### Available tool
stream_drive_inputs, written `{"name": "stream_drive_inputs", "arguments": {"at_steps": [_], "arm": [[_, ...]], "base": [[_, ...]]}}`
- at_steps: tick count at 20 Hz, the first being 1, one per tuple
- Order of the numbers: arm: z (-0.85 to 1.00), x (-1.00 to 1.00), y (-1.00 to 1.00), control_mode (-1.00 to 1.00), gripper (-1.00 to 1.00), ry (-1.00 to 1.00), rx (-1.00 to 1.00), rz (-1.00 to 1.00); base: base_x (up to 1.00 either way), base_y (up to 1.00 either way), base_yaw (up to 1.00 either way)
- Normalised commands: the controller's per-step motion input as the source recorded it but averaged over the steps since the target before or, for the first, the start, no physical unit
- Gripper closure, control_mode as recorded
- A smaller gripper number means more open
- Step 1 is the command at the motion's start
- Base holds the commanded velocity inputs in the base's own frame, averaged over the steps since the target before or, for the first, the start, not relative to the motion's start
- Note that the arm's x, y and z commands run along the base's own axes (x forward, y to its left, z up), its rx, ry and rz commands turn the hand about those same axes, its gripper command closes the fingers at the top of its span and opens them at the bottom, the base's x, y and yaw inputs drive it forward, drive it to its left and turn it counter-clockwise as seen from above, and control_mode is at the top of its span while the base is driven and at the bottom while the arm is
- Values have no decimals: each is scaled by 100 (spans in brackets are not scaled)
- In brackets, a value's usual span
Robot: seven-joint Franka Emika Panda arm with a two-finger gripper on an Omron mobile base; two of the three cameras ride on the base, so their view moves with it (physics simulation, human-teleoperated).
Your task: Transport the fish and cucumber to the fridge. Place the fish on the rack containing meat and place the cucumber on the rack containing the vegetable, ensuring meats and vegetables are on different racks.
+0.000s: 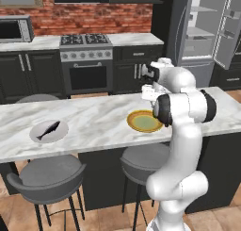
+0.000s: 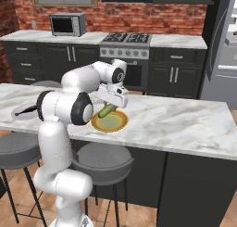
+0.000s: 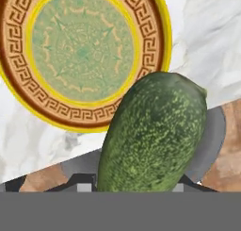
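Observation:
My gripper [image 2: 112,102] is shut on the cucumber [image 2: 106,110], a stubby green one, and holds it tilted a little above a yellow patterned plate [image 2: 110,122] on the marble island. In the hand view the cucumber [image 3: 153,136] rises between the fingertips, with the yellow plate [image 3: 84,55] lying bare to its upper left. The dark fish [image 1: 48,129] lies on a small grey plate [image 1: 59,136] at the island's left end, well away from the hand. The fridge [image 1: 202,32] stands at the back right with its doors open and white shelves showing.
Two grey stools [image 1: 47,176] stand at the island's near side. Dark cabinets, a stove [image 1: 87,60] and a microwave [image 1: 14,29] line the brick back wall. Floor space lies between the island and the fridge.

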Motion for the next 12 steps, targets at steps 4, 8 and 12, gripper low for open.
{"name": "stream_drive_inputs", "arguments": {"at_steps": [4, 8, 12], "arm": [[82, -92, 0, -100, 100, -42, 0, -7], [99, -71, 0, -100, 100, -34, 0, -6], [90, -59, 0, -100, 100, -15, 0, -1]], "base": [[0, 0, 0], [0, 0, 0], [0, 0, 0]]}}
